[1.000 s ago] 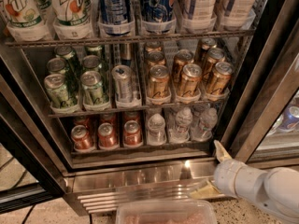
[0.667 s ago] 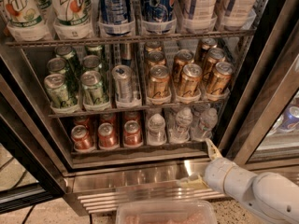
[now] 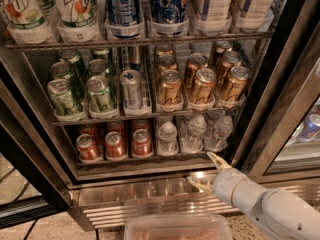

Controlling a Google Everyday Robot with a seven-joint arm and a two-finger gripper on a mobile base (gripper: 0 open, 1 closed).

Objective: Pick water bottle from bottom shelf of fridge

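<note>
Speckled floor [image 3: 47, 229] shows at lower left, and a neighbouring glass door [image 3: 300, 144] at right has a blue can [image 3: 311, 126] behind it. Open fridge [image 3: 252, 114] fills most of the view, with a steel frame, dark door edges and three wire racks visible. Top rack: 7UP bottles [image 3: 75, 6] at left, blue-labelled bottles [image 3: 122, 4] in the centre, pale bottles [image 3: 212, 4] at right. Middle rack: green cans [image 3: 62, 96] at left, one silver can [image 3: 131, 86] in the centre lane, gold cans [image 3: 202, 84] in rows at right. Bottom shelf [image 3: 125, 160]: red soda cans [image 3: 115, 144] in three lanes at left, clear bottles in three lanes at right. Rightmost front water bottle [image 3: 220, 131] stands upright at the shelf's front edge, pale cap on, two more alike just to its left. End effector [image 3: 209, 173] sits outside the fridge on a white arm [image 3: 280, 209] entering from lower right. It is in front of the ribbed steel base panel [image 3: 135, 206], below and slightly left of that bottle, and not touching it. Its two pale fingers [image 3: 218, 160] are spread wide, one angled up toward the shelf edge and one pointing left along the panel, with nothing held between them. Translucent plastic tub [image 3: 177, 228] with pinkish contents lies at bottom centre.
</note>
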